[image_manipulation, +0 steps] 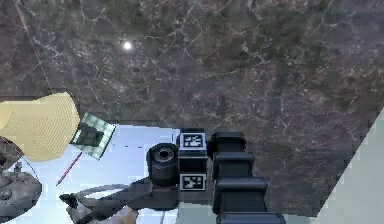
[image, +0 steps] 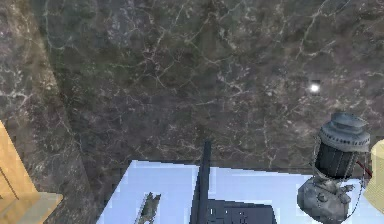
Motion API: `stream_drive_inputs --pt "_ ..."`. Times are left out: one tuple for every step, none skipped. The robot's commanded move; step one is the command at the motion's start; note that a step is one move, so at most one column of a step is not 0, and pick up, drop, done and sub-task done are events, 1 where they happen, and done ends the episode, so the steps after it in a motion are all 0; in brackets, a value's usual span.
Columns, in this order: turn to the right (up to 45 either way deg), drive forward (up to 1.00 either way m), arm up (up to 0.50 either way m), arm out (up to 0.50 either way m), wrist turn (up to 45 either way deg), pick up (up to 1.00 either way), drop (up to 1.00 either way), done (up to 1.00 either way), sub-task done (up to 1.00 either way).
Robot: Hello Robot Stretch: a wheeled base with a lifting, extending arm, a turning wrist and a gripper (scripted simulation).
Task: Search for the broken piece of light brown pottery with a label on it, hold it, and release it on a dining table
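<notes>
The light brown piece (image_manipulation: 40, 125), ribbed and with a greenish label (image_manipulation: 95, 136) at its right edge, lies at the far left of the pale worktop (image_manipulation: 135, 150), near the dark marble wall (image_manipulation: 250, 70). The claw (image_manipulation: 90, 205) points left, low over the worktop and nearer than the piece. I cannot tell whether it is grasping anything or released. In the forward view a grey lantern (image: 335, 170) stands at the right.

Dark arm (image_manipulation: 236, 178) and tool (image_manipulation: 95, 206), white markers (image_manipulation: 192, 143)
</notes>
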Motion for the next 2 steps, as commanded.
stream_drive_inputs --pt "0.0 0.0 0.04 0.0 0.0 0.0 0.0 0.0 0.0" --pt "0.0 0.0 0.0 -0.08 0.0 0.0 0.0 0.0 0.0"
